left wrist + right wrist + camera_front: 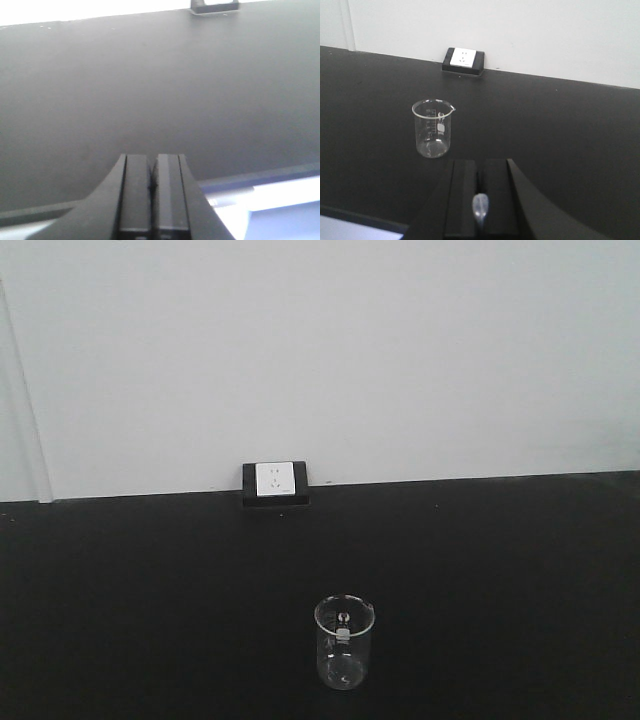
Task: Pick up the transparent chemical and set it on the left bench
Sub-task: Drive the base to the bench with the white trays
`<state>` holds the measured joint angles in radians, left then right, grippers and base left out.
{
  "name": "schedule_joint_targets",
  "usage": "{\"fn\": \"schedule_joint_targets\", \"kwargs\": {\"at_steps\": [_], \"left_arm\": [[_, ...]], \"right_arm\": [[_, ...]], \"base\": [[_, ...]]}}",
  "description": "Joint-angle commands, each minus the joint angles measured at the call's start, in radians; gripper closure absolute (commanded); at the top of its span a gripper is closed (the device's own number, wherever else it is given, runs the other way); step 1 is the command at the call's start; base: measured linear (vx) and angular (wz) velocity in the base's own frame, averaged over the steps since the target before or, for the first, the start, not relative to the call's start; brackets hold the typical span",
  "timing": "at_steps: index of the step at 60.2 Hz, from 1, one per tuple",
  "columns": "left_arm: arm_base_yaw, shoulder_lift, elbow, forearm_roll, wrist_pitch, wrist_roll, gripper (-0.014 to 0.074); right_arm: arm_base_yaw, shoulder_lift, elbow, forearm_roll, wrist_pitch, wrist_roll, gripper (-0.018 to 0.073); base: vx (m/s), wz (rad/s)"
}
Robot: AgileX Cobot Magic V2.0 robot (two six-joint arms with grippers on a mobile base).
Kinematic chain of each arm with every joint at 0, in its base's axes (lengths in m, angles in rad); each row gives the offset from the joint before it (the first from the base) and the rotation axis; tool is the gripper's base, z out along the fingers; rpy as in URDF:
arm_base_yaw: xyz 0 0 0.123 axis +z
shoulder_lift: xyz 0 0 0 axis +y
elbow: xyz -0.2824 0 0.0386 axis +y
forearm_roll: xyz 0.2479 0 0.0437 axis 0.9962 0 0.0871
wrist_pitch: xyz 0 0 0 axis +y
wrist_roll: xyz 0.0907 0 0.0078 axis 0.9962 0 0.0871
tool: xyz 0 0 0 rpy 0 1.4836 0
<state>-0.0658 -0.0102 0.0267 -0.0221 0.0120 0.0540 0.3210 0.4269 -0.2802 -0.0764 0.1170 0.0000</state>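
nothing done: small clear glass beaker sits ungrasped on matte black tabletop; left claw closed empty, right claw pinches translucent dropper.

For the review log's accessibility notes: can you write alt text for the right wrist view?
A clear glass beaker stands upright on a black worktop, ahead and left of the right claw, which is shut on a small translucent tip. A white wall socket sits behind, at the foot of a white wall.
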Motion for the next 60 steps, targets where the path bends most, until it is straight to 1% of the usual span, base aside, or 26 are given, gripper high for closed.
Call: {"fn": "schedule_joint_targets", "kwargs": {"at_steps": [1, 28, 60], "left_arm": [[-0.002, -0.019, 0.016, -0.001, -0.078, -0.008, 0.06], [-0.002, -0.019, 0.016, -0.001, -0.078, -0.008, 0.06], [-0.002, -0.019, 0.016, -0.001, -0.078, -0.008, 0.06]], "right_arm": [[-0.005, 0.005, -0.03, -0.008, -0.083, -0.01, 0.0562], [-0.005, 0.005, -0.03, -0.008, -0.083, -0.01, 0.0562], [-0.005, 0.005, -0.03, -0.008, -0.082, -0.01, 0.0562]], "base": [[-0.21, -0.14], [-0.24, -0.02], [-0.3, 0.24]]}}
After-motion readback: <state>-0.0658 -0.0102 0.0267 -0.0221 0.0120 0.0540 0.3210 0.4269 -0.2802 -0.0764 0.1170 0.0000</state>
